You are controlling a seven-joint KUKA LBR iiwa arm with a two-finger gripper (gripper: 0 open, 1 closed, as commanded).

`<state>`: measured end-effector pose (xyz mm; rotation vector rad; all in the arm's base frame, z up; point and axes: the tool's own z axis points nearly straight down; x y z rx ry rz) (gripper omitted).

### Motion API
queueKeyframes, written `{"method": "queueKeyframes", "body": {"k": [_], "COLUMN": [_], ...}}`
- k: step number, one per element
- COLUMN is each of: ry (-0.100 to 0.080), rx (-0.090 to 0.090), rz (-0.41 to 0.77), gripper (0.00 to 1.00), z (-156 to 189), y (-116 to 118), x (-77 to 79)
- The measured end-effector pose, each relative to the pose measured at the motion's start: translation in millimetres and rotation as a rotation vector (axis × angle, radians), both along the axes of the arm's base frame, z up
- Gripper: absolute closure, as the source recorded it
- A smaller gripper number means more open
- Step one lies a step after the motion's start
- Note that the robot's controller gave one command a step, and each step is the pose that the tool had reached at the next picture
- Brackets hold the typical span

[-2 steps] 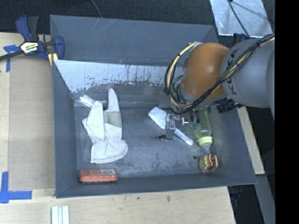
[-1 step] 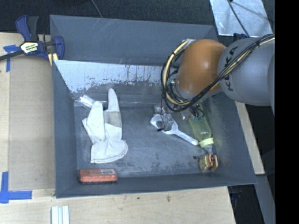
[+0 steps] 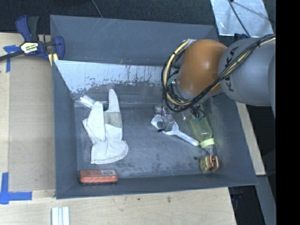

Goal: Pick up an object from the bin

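The gripper (image 3: 164, 117) hangs under the arm's orange cover (image 3: 202, 68), right over the head end of a silver wrench (image 3: 182, 135) near the middle of the bin (image 3: 140, 36). Cover and cables hide its tip, so I cannot tell whether it is wide or narrow, nor whether it touches the wrench. The wrench's handle runs from under the gripper down toward the view's lower right. Just right of the gripper lies a clear bottle (image 3: 200, 127) with a yellow-green cap (image 3: 207, 143), and the handle's end is just beside that cap. Further down on that side, near the bin's corner, sits a small brown thing (image 3: 209, 163), too small to name. Well to the gripper's left lies a crumpled white glove (image 3: 106, 131), and below it, by the front wall, a red-brown bar (image 3: 97, 176)
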<state>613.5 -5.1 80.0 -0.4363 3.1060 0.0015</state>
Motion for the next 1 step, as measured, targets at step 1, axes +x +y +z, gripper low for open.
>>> {"method": "queueKeyframes", "body": {"k": [1], "ry": [0.0], "rx": [0.0], "rz": [-0.001], "gripper": [1.0], "z": [0.1], "y": [-0.1], "x": [0.0]}}
